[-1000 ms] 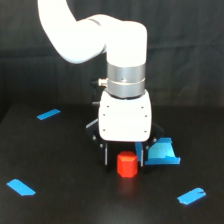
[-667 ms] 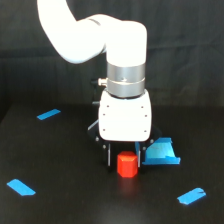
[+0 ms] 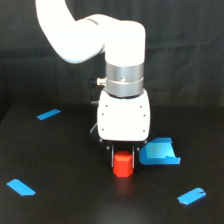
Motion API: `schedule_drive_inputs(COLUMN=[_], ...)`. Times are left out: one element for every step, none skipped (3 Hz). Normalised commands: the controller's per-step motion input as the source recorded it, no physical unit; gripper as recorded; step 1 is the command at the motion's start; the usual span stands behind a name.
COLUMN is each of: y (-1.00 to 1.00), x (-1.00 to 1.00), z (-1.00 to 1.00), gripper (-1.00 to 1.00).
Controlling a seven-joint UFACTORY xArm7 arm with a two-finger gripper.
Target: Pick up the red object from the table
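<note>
The red object is a small red-orange stubby block that stands on the black table, just below the white wrist of my arm. My gripper points straight down over it. The two dark fingers stand on either side of the block and press against its sides, leaving its top edge in view between them. The block's base still looks level with the table.
A blue square tray-like piece lies just to the exterior view's right of the block, close to the gripper. Blue tape strips lie at the back left, front left and front right. A black curtain hangs behind.
The fingers have drawn in from a wider stance to the sides of the red block. The arm and the block have hardly moved otherwise.
</note>
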Motion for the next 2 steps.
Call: schedule_drive_inputs(y=[0.09, 0.1], x=[-0.3, -0.34], z=[0.98, 0.99], gripper=[-1.0, -1.0])
